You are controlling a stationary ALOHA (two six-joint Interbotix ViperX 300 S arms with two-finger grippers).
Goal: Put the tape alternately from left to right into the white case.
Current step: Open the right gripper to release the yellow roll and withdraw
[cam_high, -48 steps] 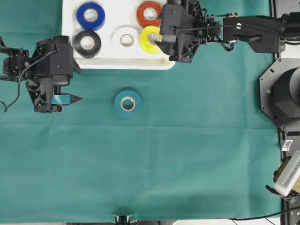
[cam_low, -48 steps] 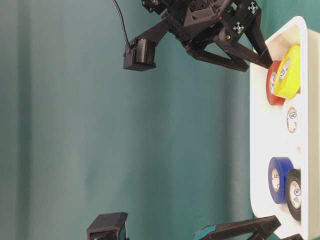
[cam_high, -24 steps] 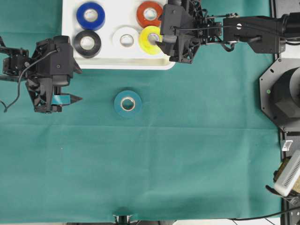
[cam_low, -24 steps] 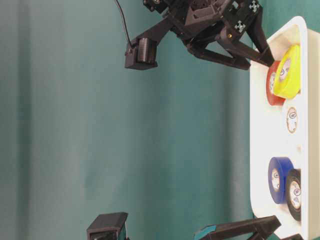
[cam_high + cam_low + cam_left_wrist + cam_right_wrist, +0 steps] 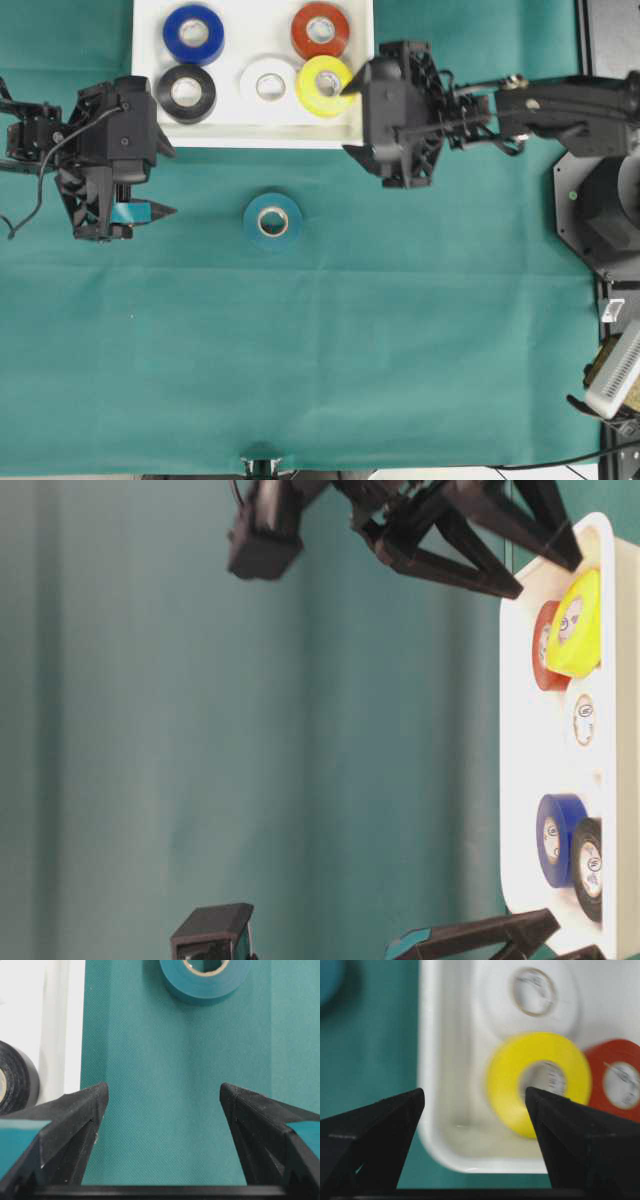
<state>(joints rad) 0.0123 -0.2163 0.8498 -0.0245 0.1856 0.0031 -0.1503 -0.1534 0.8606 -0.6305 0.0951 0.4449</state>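
The white case point(image 5: 150, 135) lies at the back of the green cloth and holds blue point(image 5: 193, 33), black point(image 5: 186, 92), white point(image 5: 268, 82), red point(image 5: 320, 29) and yellow point(image 5: 324, 85) tape rolls. The yellow roll point(image 5: 573, 625) sits tilted, overlapping the red one point(image 5: 543, 645). A teal roll point(image 5: 272, 221) lies flat on the cloth in front of the case. My right gripper point(image 5: 350, 120) hovers open and empty at the case's front right corner, just short of the yellow roll point(image 5: 537, 1082). My left gripper point(image 5: 168, 181) is open and empty, left of the teal roll point(image 5: 205, 977).
The right arm's dark base point(image 5: 600, 200) stands at the right edge of the table, with a white device point(image 5: 615, 370) below it. Green cloth point(image 5: 350, 350) covers the table in front of the teal roll.
My right gripper has drawn back from the yellow roll, out of the case toward the front. The yellow roll stays in the case. The left arm has not moved.
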